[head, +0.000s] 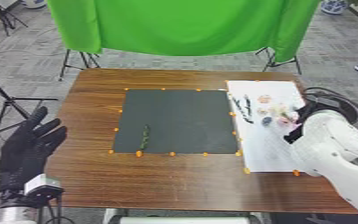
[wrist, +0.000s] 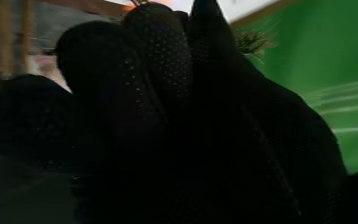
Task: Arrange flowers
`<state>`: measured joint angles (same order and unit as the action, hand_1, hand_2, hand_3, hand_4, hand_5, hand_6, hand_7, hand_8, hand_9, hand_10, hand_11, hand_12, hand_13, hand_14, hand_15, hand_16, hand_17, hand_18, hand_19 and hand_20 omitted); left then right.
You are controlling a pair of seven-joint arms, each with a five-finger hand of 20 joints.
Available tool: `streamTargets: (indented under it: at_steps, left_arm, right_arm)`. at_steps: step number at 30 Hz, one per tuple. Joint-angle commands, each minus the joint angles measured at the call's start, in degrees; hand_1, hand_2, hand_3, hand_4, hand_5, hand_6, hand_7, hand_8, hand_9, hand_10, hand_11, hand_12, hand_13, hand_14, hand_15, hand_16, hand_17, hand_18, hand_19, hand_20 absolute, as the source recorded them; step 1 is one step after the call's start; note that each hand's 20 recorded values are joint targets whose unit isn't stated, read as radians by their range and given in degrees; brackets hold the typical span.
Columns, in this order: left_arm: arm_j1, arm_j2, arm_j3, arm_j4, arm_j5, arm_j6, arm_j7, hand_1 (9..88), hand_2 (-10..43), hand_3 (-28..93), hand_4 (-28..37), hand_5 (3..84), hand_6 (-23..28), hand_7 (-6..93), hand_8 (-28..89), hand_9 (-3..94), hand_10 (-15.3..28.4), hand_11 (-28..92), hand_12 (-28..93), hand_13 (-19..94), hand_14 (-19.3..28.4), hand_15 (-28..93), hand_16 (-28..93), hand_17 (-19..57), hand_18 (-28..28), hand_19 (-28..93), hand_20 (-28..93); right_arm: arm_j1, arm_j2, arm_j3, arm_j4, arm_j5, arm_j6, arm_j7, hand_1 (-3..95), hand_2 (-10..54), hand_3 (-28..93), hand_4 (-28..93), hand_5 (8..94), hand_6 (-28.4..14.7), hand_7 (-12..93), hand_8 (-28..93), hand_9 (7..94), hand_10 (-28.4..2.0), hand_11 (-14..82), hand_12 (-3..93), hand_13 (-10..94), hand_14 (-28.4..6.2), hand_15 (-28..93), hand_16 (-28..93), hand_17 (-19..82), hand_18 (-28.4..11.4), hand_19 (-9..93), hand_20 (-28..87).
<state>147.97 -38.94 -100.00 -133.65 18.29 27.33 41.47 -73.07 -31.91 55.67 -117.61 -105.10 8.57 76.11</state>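
Counter: A brown wooden counter point(head: 158, 187) is carrying a dark mat point(head: 180, 115) and, to its right, a white sheet point(head: 269, 157). Small orange pieces point(head: 139, 154) are dotting the mat's edges.
Green stem: One slender green stem point(head: 146, 136) is lying on the mat's near left part, pointing away from the robot.
Flowers: Small pale and pink flowers point(head: 264, 99) are resting on the white sheet, with thin dark sprigs point(head: 247, 109) lying along its left side.
Left hand: The left hand point(head: 24, 152) is waiting open at the counter's left side (fingers slightly spread), apart from everything on it.
Right hand: The right hand point(head: 296, 134) is hovering around the sheet's right side, near the flowers; it is nearly closed, gripping a feathery green sprig.
Green tuft: In the right wrist view, a feathery green tuft point(wrist: 255, 44) is showing beside the glove.
Backdrop: A bright green cloth point(head: 184, 25) is hanging beyond the counter.
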Motion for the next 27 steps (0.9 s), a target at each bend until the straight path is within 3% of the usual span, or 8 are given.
streamTargets:
  at_steps: [1, 6, 7, 11, 15, 17, 22, 27]
  left_arm:
    - [3.7, 1.42, -2.75, -1.48, -1.50, 1.15, 2.18, 30.0, 7.0, 65, -20.7, 36.1, 9.0, 10.0, -8, 32.7, 19.3, 29, 11, 21, 26.0, 56, -12, -6.9, 25.5, 51, 5]
    - [3.6, 0.66, -3.85, -1.91, -0.58, 1.52, 0.45, 30.1, 7.1, 65, -20.8, 36.1, 9.0, 10.0, -8, 32.6, 19.2, 29, 11, 21, 25.9, 56, -12, -6.9, 25.6, 51, 5]
    - [4.0, 1.05, -3.90, -2.06, -0.87, 1.79, 1.02, 30.1, 7.1, 65, -20.8, 36.1, 9.0, 10.1, -8, 32.6, 19.2, 29, 11, 21, 25.9, 56, -12, -6.9, 25.6, 51, 5]
    - [1.3, 0.05, -3.51, -1.97, 1.40, 1.28, -3.25, 30.1, 7.2, 65, -20.8, 36.1, 9.0, 10.1, -8, 32.6, 19.3, 29, 11, 21, 25.9, 55, -12, -6.9, 25.7, 51, 5]
    - [-1.7, -2.44, -3.47, -1.99, 4.82, 0.25, -8.83, 30.1, 7.1, 65, -20.7, 36.1, 9.1, 10.1, -8, 32.6, 19.2, 29, 11, 21, 25.9, 56, -12, -6.9, 25.7, 51, 5]
    - [-2.9, -3.03, -3.23, -1.83, 5.70, -0.28, -10.40, 30.1, 7.1, 65, -20.6, 36.0, 9.1, 10.1, -8, 32.5, 19.2, 29, 11, 21, 25.9, 56, -12, -6.9, 25.7, 51, 5]
    - [-4.9, -3.85, -2.49, -1.47, 7.15, -0.90, -12.65, 30.1, 7.2, 65, -20.6, 36.0, 9.1, 10.1, -8, 32.5, 19.2, 29, 11, 21, 25.9, 56, -12, -6.9, 25.7, 51, 5]
    - [-8.8, -4.35, 0.09, -0.50, 8.24, -1.83, -14.39, 30.1, 7.2, 65, -20.6, 36.0, 9.1, 10.1, -8, 32.5, 19.1, 29, 11, 21, 25.9, 56, -12, -7.0, 25.7, 51, 5]
  right_arm:
    - [14.2, -8.5, -8.6, -2.0, 1.7, -3.8, -4.4, 63.7, -7.7, 72, -28, 85.9, -8.7, 14, 22, 93.7, -11.8, 29.2, 23.0, 94, -3.9, 53, 13, 74, -7.3, 93, -20]
    - [22.2, -17.8, -16.1, 2.4, 4.0, -5.6, -6.0, 63.7, -7.7, 72, -28, 85.9, -8.7, 14, 22, 93.7, -11.7, 29.1, 23.0, 94, -3.9, 52, 13, 75, -7.2, 93, -20]
    - [23.2, -19.9, -17.4, 3.8, 3.4, -6.6, -6.5, 63.7, -7.8, 72, -28, 85.9, -8.6, 14, 22, 93.7, -11.7, 29.1, 22.9, 94, -3.8, 52, 13, 75, -7.1, 93, -20]
    - [24.7, -26.4, -20.0, 7.9, 5.3, -7.7, -6.4, 63.6, -7.7, 72, -28, 86.0, -8.6, 14, 22, 93.7, -11.7, 29.2, 22.7, 94, -3.7, 52, 12, 75, -7.1, 93, -20]
    - [25.0, -31.5, -22.4, 11.5, 6.2, -9.0, -5.9, 63.5, -7.7, 72, -28, 85.9, -8.6, 14, 22, 93.7, -11.6, 29.2, 22.4, 94, -3.7, 52, 12, 75, -7.1, 93, -21]
    - [24.7, -33.4, -23.3, 12.6, 6.0, -9.1, -5.8, 63.4, -7.7, 72, -28, 86.0, -8.6, 14, 22, 93.7, -11.7, 29.3, 22.1, 94, -3.7, 52, 12, 75, -7.1, 93, -21]
    - [23.0, -37.8, -24.4, 15.0, 6.1, -11.5, -5.2, 63.3, -7.7, 73, -28, 85.9, -8.6, 14, 21, 93.7, -11.5, 29.2, 21.7, 94, -3.6, 52, 12, 75, -7.1, 93, -21]
    - [22.7, -39.8, -25.8, 18.0, 6.3, -11.4, -4.8, 63.0, -7.6, 73, -28, 85.8, -8.6, 14, 21, 93.7, -11.6, 29.1, 21.2, 94, -3.6, 52, 12, 75, -7.1, 93, -22]
